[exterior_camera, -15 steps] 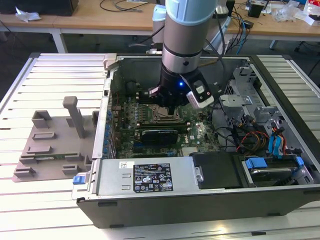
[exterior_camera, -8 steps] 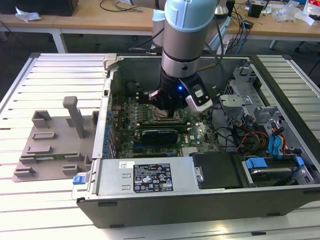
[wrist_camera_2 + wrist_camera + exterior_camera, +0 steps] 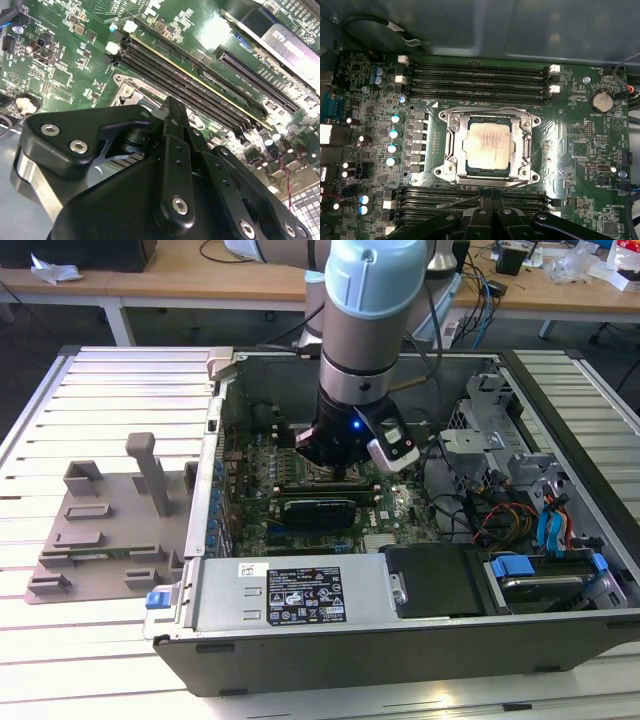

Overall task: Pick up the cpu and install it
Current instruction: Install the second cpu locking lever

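The cpu (image 3: 487,146) lies flat (square with its frame) in the socket (image 3: 451,150).

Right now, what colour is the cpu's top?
Silvery-white with a pale tan cast, cpu, best in the first wrist view.

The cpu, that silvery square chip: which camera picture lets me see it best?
The first wrist view: the cpu faces the camera, sitting in the socket. In the exterior view the arm covers that spot; in the second wrist view the gripper does.

tool (image 3: 172,112) grip empty.
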`<action>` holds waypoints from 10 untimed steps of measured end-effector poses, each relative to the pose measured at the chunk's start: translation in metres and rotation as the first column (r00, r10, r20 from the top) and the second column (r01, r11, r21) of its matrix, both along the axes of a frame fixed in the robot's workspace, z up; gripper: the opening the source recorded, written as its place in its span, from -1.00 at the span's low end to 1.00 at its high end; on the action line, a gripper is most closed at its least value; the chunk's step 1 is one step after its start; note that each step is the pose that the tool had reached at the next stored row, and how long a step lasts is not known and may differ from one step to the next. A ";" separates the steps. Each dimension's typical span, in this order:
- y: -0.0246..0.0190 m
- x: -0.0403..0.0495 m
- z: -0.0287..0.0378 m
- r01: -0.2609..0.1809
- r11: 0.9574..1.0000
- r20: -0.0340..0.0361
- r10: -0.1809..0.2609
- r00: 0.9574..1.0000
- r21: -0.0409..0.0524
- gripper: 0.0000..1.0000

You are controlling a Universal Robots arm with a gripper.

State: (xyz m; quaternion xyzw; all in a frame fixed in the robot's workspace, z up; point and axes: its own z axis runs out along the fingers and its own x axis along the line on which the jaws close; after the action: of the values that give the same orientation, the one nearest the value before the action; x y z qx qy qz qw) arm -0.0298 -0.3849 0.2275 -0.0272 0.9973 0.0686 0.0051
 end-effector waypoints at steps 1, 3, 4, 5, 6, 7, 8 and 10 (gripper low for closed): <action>0.0000 -0.0002 -0.0016 0.000 1.000 0.000 0.000 1.000 0.000 -0.79; 0.0000 -0.0008 -0.0044 0.000 1.000 0.000 0.000 1.000 0.000 -0.79; 0.0000 -0.0010 -0.0052 0.000 1.000 0.000 0.000 1.000 0.000 -0.79; 0.0000 -0.0012 -0.0057 0.000 1.000 0.000 0.000 1.000 0.000 -0.79; 0.0000 -0.0017 -0.0073 0.000 1.000 0.000 0.000 1.000 0.000 -0.79; 0.0000 -0.0022 -0.0087 0.000 1.000 0.000 0.000 1.000 0.000 -0.79; 0.0000 -0.0027 -0.0100 0.000 1.000 0.000 0.000 1.000 0.000 -0.79; 0.0000 -0.0042 -0.0130 0.000 1.000 0.000 0.000 1.000 0.000 -0.79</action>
State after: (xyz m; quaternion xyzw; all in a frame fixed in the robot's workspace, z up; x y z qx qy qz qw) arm -0.0340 -0.3849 0.2145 -0.0272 0.9973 0.0686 0.0051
